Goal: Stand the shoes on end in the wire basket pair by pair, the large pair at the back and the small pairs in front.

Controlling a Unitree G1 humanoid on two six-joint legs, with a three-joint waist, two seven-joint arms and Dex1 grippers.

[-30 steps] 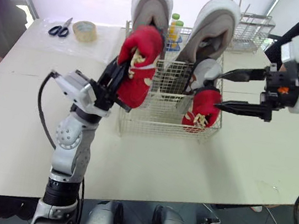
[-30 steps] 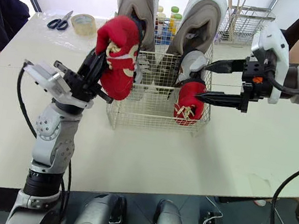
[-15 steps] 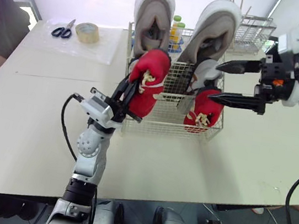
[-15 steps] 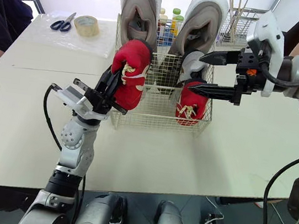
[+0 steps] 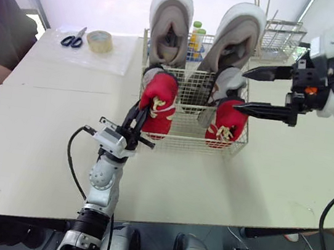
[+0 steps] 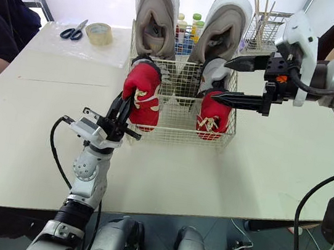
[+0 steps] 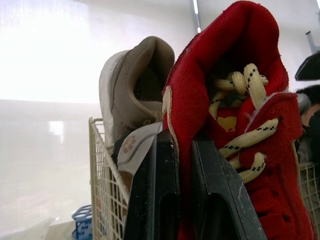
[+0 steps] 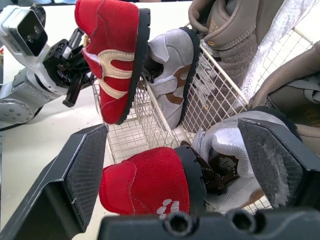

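left gripper (image 5: 135,122): pinching the held red shoe (image 5: 158,102) by its collar, frame centre
held red shoe: on end, toe down, at the wire basket's (image 5: 183,143) front left corner
right gripper (image 5: 245,90): fingers spread wide, upper right, above the second red shoe (image 5: 224,122) in the basket's front right
large tan pair (image 5: 171,23): upright at the basket's back
grey small shoe (image 8: 170,75): just behind the held red shoe

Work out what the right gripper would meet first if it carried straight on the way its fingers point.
Most likely the small grey shoe standing at the right of the wire basket: the open right gripper points at it, just above the red shoe in front of it. Depth is uncertain.
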